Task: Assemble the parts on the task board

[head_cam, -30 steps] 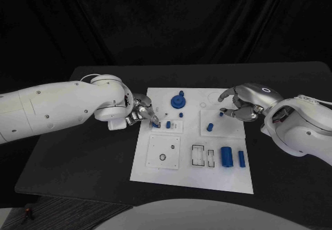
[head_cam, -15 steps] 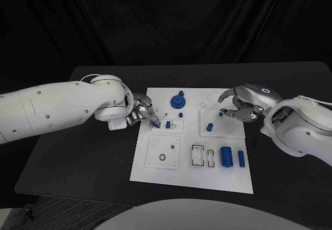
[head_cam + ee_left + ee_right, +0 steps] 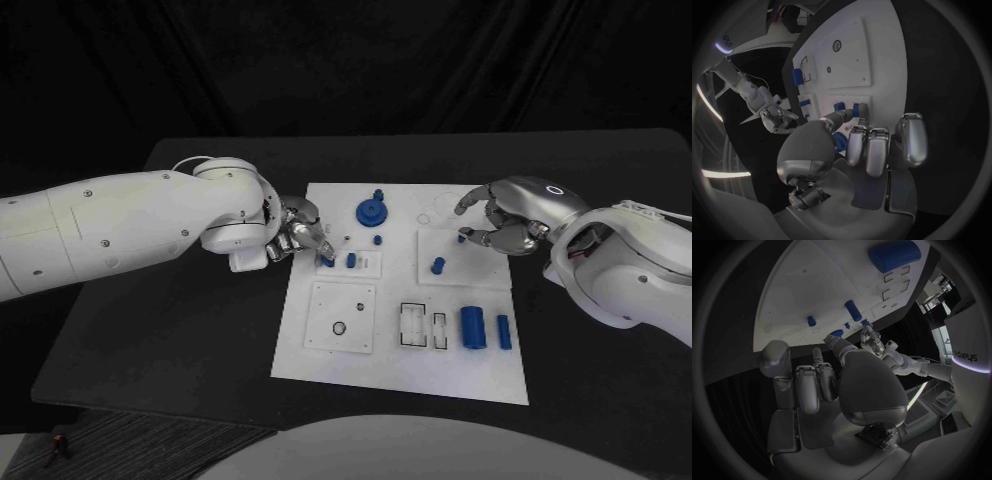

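Working from the near edge of the board point(image 3: 332, 365), you have two blue cylinders point(image 3: 473, 327) lying loose at its near right. Your left hand point(image 3: 300, 238), at the left edge, pinches a small blue peg point(image 3: 326, 261) over its block, so lower it straight. Farther back, your right hand point(image 3: 505, 222) hovers near another peg point(image 3: 462, 237) by the right edge.

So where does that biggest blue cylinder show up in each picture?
Head view: the big blue cylinder lies at the task board's near end, just right of the slot outlines.
Left wrist view: the cylinder lies next to those outlines.
Right wrist view: it lies beside the outlines.
Shared landmark: the slot outlines.
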